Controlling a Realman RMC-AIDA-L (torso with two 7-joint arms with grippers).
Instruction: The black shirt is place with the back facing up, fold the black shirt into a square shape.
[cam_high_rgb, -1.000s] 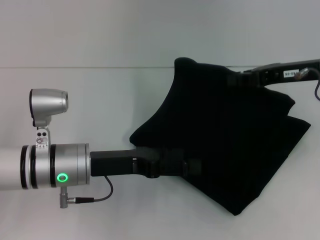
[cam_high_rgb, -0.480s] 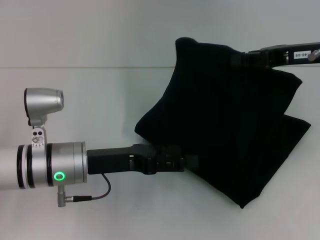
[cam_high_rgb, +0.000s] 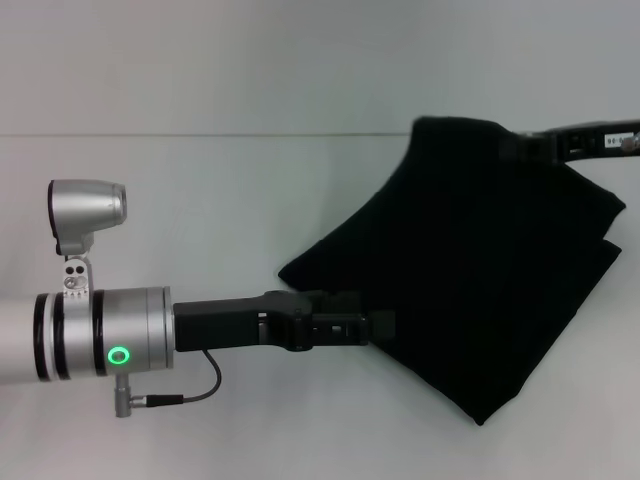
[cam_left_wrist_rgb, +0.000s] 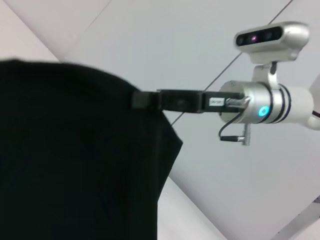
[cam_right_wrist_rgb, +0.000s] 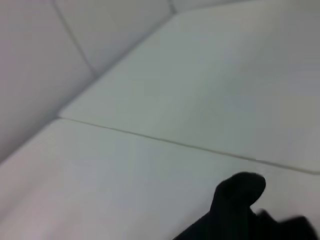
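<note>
The black shirt (cam_high_rgb: 490, 270) hangs bunched between my two grippers at the right of the head view, its lower corner drooping to the table. My left gripper (cam_high_rgb: 385, 326) reaches in from the left and is shut on the shirt's near edge, its fingertips buried in the fabric. My right gripper (cam_high_rgb: 515, 146) comes in from the upper right and holds the shirt's far top corner. In the left wrist view the shirt (cam_left_wrist_rgb: 75, 160) fills the dark area, and the right gripper (cam_left_wrist_rgb: 141, 100) pinches its edge. A fold of the shirt (cam_right_wrist_rgb: 240, 210) shows in the right wrist view.
The white table (cam_high_rgb: 200, 220) stretches to the left of the shirt, with a seam line (cam_high_rgb: 200, 135) across it farther back. My left arm's silver wrist and camera (cam_high_rgb: 90, 205) stand low at the left.
The right gripper has drawn the shirt's top corner to the right, and the cloth has followed. The left gripper has stayed almost in place on the near edge.
</note>
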